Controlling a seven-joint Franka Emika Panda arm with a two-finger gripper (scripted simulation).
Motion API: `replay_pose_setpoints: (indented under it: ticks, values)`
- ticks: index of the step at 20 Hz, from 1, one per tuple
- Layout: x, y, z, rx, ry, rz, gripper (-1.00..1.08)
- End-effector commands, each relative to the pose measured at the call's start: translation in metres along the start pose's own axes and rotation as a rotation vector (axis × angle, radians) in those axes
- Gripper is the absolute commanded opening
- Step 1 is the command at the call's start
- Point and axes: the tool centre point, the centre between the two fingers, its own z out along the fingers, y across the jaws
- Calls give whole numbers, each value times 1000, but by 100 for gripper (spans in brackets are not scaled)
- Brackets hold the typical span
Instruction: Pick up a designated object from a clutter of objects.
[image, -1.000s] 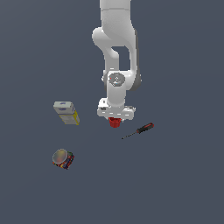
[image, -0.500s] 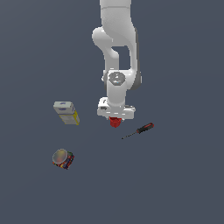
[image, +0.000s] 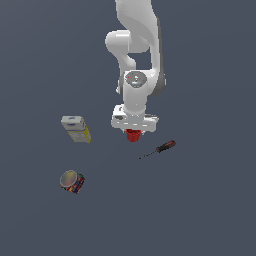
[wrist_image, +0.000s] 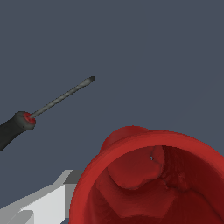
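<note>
The designated object, a small red cup (image: 132, 135), hangs just under the white hand, and my gripper (image: 133, 131) is shut on it. The hand hides its upper part in the exterior view. In the wrist view the red cup (wrist_image: 148, 179) fills the lower right of the frame close up, its open mouth facing the camera, with one white finger (wrist_image: 41, 205) against its side. Of the clutter of objects, the screwdriver (image: 159, 149) lies on the floor just to the exterior view's right of the cup and shows again as the screwdriver (wrist_image: 48, 105) in the wrist view.
A white-and-yellow box (image: 75, 128) lies well to the exterior view's left of the hand. Further toward the front on that side lies a multicoloured can (image: 72, 181) with a silver top. The dark grey floor (image: 200, 210) runs all around.
The hand has risen a little, and the red cup has gone up with it. The box, can and screwdriver stay where they were.
</note>
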Motion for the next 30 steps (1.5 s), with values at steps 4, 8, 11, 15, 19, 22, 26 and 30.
replay_pose_setpoints:
  ticks: [4,8,11,15,19,22,26,30]
  values:
    - [6,-7,-44,0,2,0,-100]
    - [11,-12,-81,0,2,0,-100]
    - [14,-17,-108,0,2,0,-100]
    - [19,-22,-145,0,2,0,-100]
    - [24,-28,-183,0,2,0,-100]
    - [29,-33,-212,0,2,0,-100]
    - [35,-39,-251,0,1,0,-100]
    - [42,-46,-287,0,1,0,-100]
